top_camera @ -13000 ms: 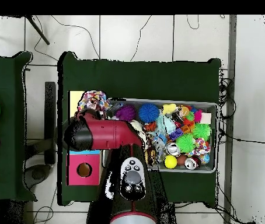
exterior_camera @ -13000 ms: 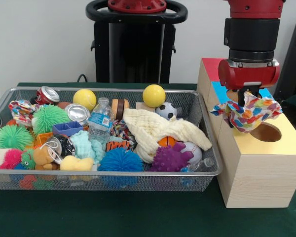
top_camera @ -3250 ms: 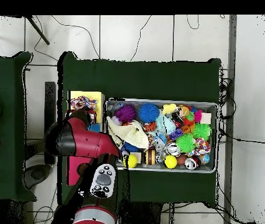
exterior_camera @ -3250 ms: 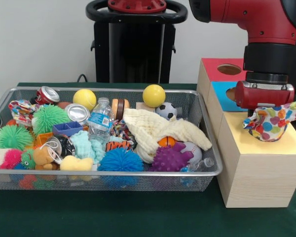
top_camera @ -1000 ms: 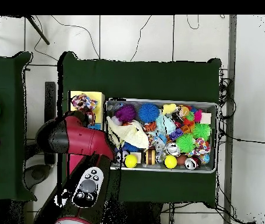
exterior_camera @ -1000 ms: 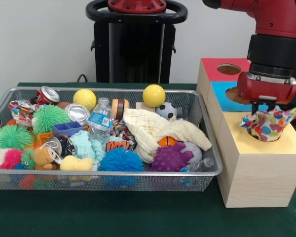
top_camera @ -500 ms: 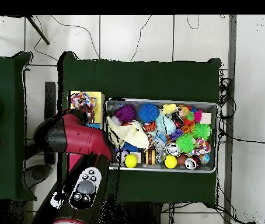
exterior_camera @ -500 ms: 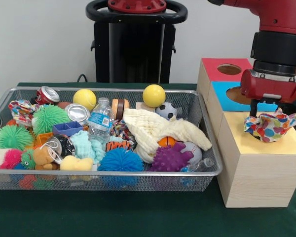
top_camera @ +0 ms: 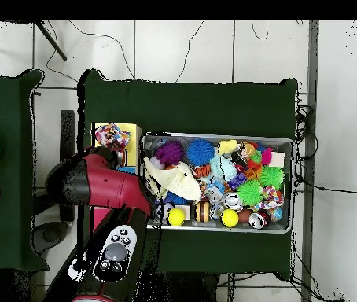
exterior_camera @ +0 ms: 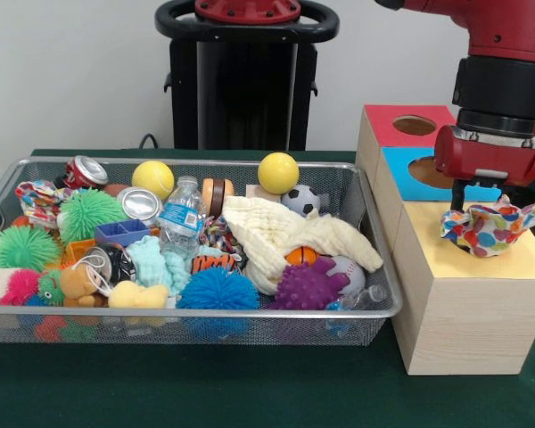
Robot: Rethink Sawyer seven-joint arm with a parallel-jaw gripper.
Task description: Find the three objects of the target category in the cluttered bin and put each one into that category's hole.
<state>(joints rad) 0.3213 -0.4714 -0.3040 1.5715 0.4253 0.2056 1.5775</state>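
My gripper (exterior_camera: 483, 207) hangs just over the yellow-topped wooden cube (exterior_camera: 528, 260) at the right. It is open, with one dark finger (exterior_camera: 456, 194) showing at the left edge of a print fabric piece (exterior_camera: 493, 226). That piece lies spread on the yellow top and hides the hole; it also shows in the overhead view (top_camera: 112, 136). A second print piece (exterior_camera: 36, 198) lies at the far left corner of the wire mesh bin (exterior_camera: 205, 314). Another print piece shows between the bottle and the cream cloth. In the overhead view my arm (top_camera: 95, 185) covers the gripper.
The blue-topped cube (exterior_camera: 401, 183) and the red-topped cube (exterior_camera: 383, 125) stand behind the yellow one. The bin holds a plain cream cloth (exterior_camera: 285, 234), spiky balls, cans, a bottle (exterior_camera: 180, 217) and two yellow balls. The robot pedestal (exterior_camera: 245, 80) stands behind it.
Over three seconds the gripper rose and shifted slightly right. The print piece, then bunched in its grip, now lies spread on the yellow top. Nothing moved in the last half second.
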